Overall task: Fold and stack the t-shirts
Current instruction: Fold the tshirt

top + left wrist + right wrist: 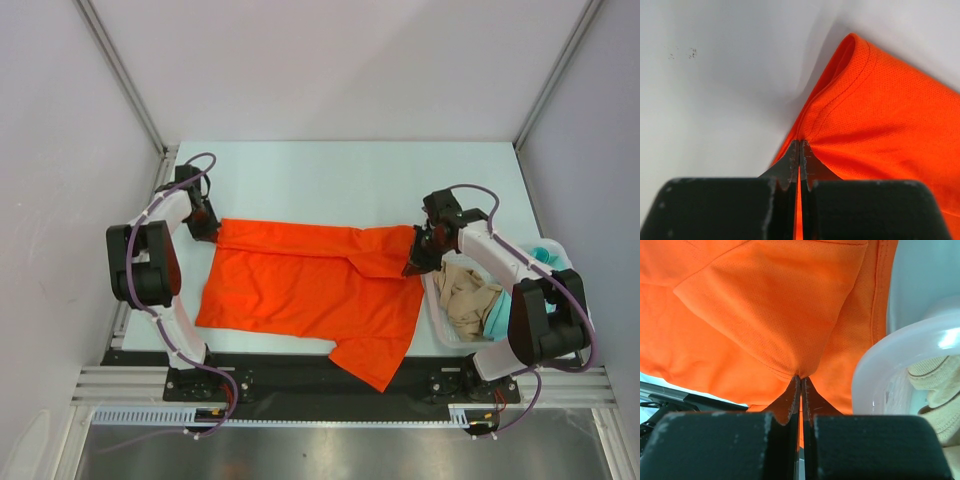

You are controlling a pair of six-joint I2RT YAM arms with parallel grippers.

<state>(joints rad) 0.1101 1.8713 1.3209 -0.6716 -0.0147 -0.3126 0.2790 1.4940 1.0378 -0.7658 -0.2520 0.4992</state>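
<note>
Okay, my left gripper (800, 144) is pinched tight on the orange-red t-shirt (300, 285) at its far-left corner. My right gripper (800, 378) is pinched tight on the tip of its folded-over flap, just beside the white basket (440, 325). Shirt lies spread on the table (330, 180) between my arms; beige t-shirt (462, 295) and teal t-shirt (497, 315) sit bunched in the basket.

Bright, even light; the orange-red t-shirt (880, 115) casts a soft shadow (glare on the basket (910, 342)).
</note>
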